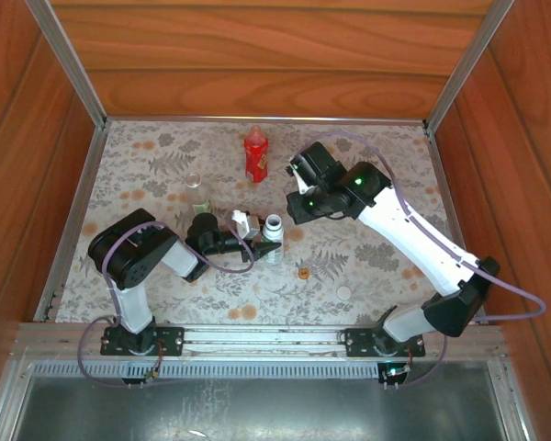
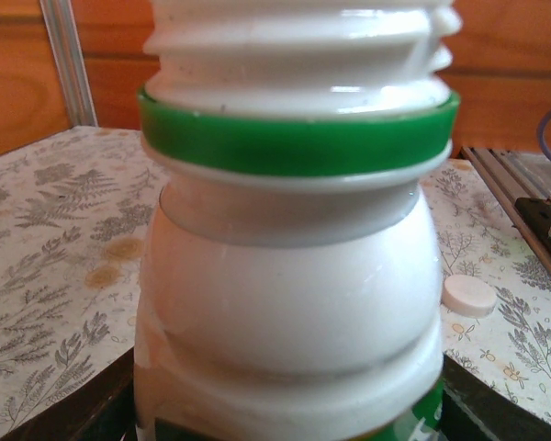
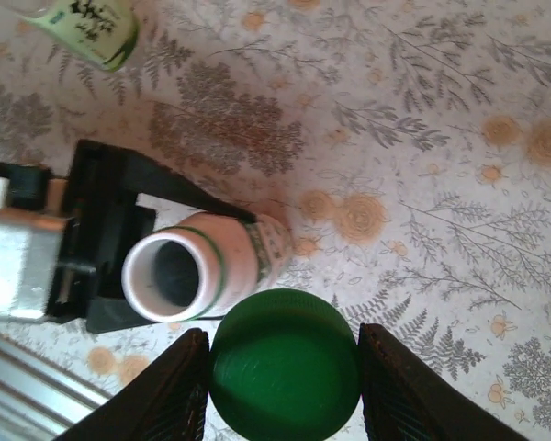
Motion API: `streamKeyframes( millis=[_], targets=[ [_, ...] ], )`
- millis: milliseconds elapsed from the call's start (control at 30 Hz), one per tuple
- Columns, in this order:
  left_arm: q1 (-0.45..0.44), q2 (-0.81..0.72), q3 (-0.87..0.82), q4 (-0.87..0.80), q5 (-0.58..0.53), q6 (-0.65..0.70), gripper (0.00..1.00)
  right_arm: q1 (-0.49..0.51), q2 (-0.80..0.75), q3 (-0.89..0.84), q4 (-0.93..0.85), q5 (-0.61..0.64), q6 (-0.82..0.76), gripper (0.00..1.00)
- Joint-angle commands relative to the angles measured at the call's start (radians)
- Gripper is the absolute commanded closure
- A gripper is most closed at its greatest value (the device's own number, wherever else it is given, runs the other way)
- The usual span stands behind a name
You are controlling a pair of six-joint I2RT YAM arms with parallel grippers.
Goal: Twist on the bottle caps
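Observation:
My left gripper point(image 1: 266, 246) is shut on the body of the white bottle point(image 1: 273, 228) with the dark-green label, holding it upright on the table. In the left wrist view the bottle's point(image 2: 289, 303) open threaded neck and green ring loom close. My right gripper point(image 3: 283, 367) is shut on the green cap point(image 3: 285, 363), its closed top facing the camera, just beside and above the bottle's open mouth point(image 3: 173, 274). The red bottle point(image 1: 255, 154) stands at the back. The clear bottle point(image 1: 196, 191) stands to the left, uncapped. An orange-red cap point(image 1: 304, 273) and a white cap point(image 1: 344, 293) lie on the table.
Wooden walls and a metal frame enclose the flower-patterned table point(image 1: 147, 165). The white cap point(image 2: 468, 296) lies right of the held bottle. The clear bottle's pale green label point(image 3: 87, 26) shows at the top left of the right wrist view. The left gripper's black body point(image 3: 92, 234) sits left of the white bottle.

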Motion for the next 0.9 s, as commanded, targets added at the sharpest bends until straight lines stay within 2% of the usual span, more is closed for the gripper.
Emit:
streamKeyframes(
  millis=[0,367,867],
  targets=[
    [-0.006,0.022,0.003,0.018,0.022,0.017,0.42,0.031,0.055,0.073,-0.050,-0.050,-0.036,0.55],
    [-0.006,0.026,0.004,0.018,0.030,0.022,0.42,0.095,0.223,0.196,-0.121,-0.017,-0.086,0.55],
    [-0.006,0.031,0.007,0.018,0.028,0.022,0.42,0.112,0.267,0.194,-0.153,0.021,-0.105,0.56]
  ],
)
